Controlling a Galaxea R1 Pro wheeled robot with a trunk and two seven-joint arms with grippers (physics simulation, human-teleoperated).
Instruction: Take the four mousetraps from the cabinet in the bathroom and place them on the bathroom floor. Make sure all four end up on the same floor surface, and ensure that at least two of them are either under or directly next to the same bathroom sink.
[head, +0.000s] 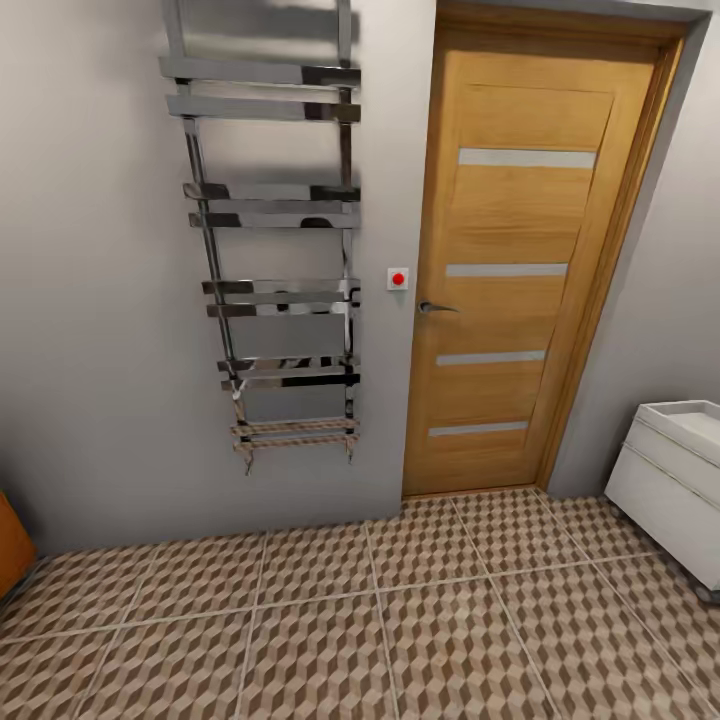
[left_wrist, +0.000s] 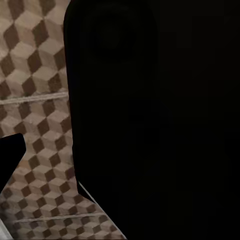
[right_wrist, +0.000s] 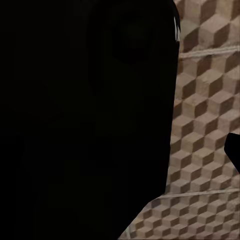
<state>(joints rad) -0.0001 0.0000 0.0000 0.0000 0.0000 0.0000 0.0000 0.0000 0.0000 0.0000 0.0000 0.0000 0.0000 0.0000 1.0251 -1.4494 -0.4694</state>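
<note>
Facing: grey wall with chrome towel rail (head: 280, 260) and oak door (head: 520, 270).
Cabinet: orange-brown wooden edge (head: 12, 545), far left, nearer the left arm.
Sink: white basin (head: 690, 425) on drawers, right.
Floor: cube-patterned tiles (head: 400, 620).
Mousetraps: unseen, presumably inside.
Pincers: cannot tell.

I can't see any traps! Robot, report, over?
Grippers: state unreadable. Sink at right, cabinet edge at left, patterned floor ahead. Closed door ahead; path open.

Each wrist camera was mostly blocked by a big dark chunk of the robot's own body (left_wrist: 150, 120), same deal on the right (right_wrist: 85, 110). Couldn't make out fingers, so no clue if either gripper was open.
</note>
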